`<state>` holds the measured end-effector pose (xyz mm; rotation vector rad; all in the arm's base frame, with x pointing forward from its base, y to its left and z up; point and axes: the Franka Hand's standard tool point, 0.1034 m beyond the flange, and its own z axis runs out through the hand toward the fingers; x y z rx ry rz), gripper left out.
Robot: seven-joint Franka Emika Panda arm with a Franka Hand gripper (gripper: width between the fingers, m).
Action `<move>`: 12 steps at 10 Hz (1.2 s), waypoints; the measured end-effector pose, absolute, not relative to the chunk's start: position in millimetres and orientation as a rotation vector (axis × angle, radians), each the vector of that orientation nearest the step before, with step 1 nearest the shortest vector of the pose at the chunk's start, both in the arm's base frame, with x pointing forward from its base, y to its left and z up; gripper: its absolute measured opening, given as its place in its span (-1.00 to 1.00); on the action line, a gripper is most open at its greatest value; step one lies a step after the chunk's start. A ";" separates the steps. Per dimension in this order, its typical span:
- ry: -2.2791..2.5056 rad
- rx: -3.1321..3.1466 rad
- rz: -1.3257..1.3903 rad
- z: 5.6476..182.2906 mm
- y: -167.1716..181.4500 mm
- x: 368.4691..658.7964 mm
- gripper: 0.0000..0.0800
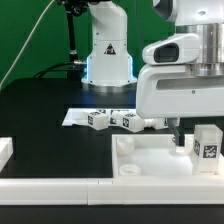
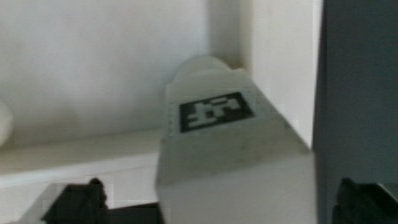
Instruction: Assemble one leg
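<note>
Hand (image 1: 182, 137) lowered over the white panel (image 1: 150, 160) on the black table (image 1: 40, 110) — fingers apart, straddling one upright leg (image 2: 222, 130); further legs (image 1: 112, 120) lie behind.

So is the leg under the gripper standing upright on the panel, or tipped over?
Upright, it seems: in the exterior view the leg stands tall on the panel, tag facing the camera. Whether it is seated in a socket, cannot tell.

Exterior view evenly bright, slightly soft; wrist view dimmer, somewhat soft.
</note>
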<state>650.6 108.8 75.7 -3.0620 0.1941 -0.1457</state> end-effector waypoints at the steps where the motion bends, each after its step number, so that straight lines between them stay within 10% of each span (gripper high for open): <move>1: 0.234 -3.056 -0.144 75.7 109.1 650.5 0.38; 3: 0.402 -3.033 -0.137 75.5 108.4 650.6 -0.28; 12: 2.013 -2.248 -0.005 72.9 98.9 642.1 -0.28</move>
